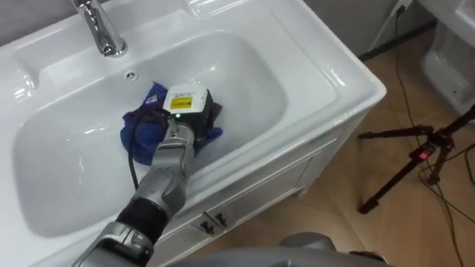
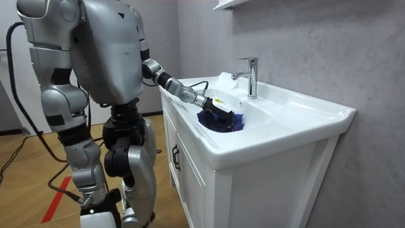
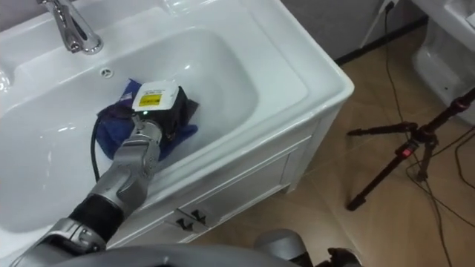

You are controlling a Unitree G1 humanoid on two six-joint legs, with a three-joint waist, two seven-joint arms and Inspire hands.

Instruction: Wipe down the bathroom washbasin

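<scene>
The blue cloth [image 1: 141, 132] lay bunched in the white basin [image 1: 249, 81], on the near side of the tap [image 1: 100, 30], its long axis seemingly crosswise. The left hand [image 1: 189, 104] rested on it, its fingers closed.

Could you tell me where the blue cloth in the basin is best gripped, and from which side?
Probably the bunched folds of the blue cloth showing left of the left hand, approached from above: it lies crumpled on the basin floor, so raised folds give more to pinch than flat edges.
</scene>
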